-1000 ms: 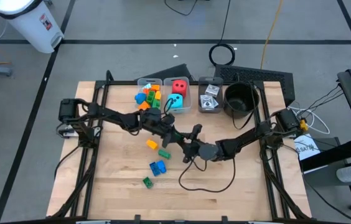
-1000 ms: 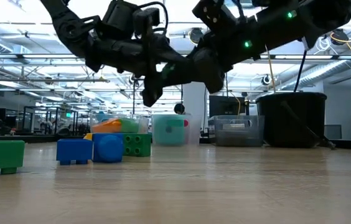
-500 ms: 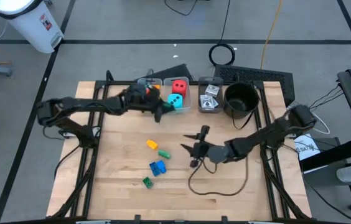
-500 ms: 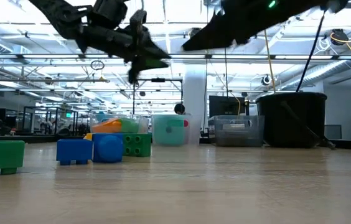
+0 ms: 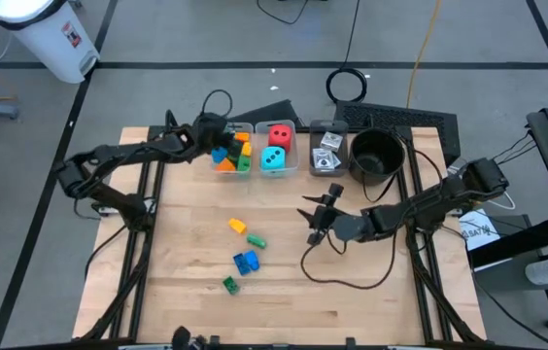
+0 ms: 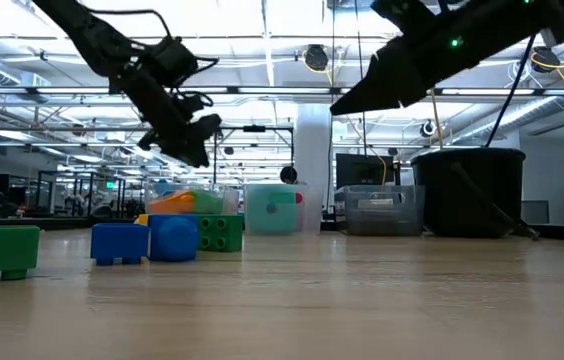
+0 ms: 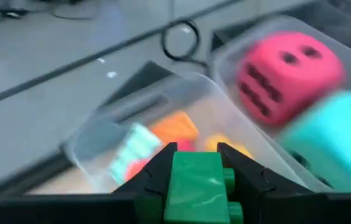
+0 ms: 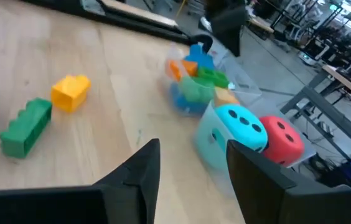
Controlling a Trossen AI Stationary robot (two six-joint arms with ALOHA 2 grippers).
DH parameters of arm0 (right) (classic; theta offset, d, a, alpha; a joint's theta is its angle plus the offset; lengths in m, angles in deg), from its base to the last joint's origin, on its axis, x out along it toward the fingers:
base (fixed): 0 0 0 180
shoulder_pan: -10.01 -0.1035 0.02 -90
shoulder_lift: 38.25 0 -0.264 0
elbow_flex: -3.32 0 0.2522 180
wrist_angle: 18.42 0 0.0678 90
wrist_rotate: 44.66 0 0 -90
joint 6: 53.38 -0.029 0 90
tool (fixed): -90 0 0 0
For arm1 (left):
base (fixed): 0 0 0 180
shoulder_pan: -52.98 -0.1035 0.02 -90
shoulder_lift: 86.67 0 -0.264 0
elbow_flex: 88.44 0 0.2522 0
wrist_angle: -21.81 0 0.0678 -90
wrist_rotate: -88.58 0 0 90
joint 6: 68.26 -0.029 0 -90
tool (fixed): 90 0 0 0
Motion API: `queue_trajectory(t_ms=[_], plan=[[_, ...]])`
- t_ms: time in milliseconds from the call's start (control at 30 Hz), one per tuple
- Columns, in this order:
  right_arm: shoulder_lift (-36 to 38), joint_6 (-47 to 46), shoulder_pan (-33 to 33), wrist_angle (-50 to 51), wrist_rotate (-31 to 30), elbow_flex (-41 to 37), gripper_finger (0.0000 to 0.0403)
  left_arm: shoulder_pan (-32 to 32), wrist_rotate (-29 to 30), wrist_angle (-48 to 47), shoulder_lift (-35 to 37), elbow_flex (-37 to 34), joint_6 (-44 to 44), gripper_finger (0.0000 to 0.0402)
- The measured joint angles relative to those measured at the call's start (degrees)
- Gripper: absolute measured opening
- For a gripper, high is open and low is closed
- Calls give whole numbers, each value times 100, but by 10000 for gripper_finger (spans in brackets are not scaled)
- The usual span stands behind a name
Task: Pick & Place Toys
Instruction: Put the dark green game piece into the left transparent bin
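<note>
- We see the left end effector point(image 7: 195, 180) clamped on one small green plastic brick point(image 7: 195, 186) above the clear rectangular brick bin point(image 5: 232, 151).
- We count five loose bricks on the wooden counter point(image 5: 187, 243): one yellow point(image 5: 238, 226), two green point(image 5: 256, 241), two blue point(image 5: 246, 262).
- Two foam dice, red point(image 5: 279, 135) and teal point(image 5: 273, 157), share the next bin.
- The right end effector point(image 8: 191, 168) hovers mid-counter, fingers apart, empty.

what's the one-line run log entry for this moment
left gripper: shut on green brick over brick bin | right gripper: open, empty, mid-table | loose bricks on table
</note>
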Motion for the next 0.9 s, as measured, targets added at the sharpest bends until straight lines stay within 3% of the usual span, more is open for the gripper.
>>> queue_trajectory(t_ms=[200,467,700,800,900], plan=[[-2,-1,309,-634,11,-401,155,-473,-20,490,-415,2,-2,148],[0,-1,355,-992,15,-569,158,-567,-131,531,-444,2,-413,242],[2,0,203,-1261,15,-572,164,-437,-1226,-143,639,0,-285,292],[2,1,74,-1435,131,-572,164,-88,-1754,-400,1225,-16,-293,297],[2,3,-8,-1835,559,-572,167,479,-1917,-277,1796,-284,-293,298]])
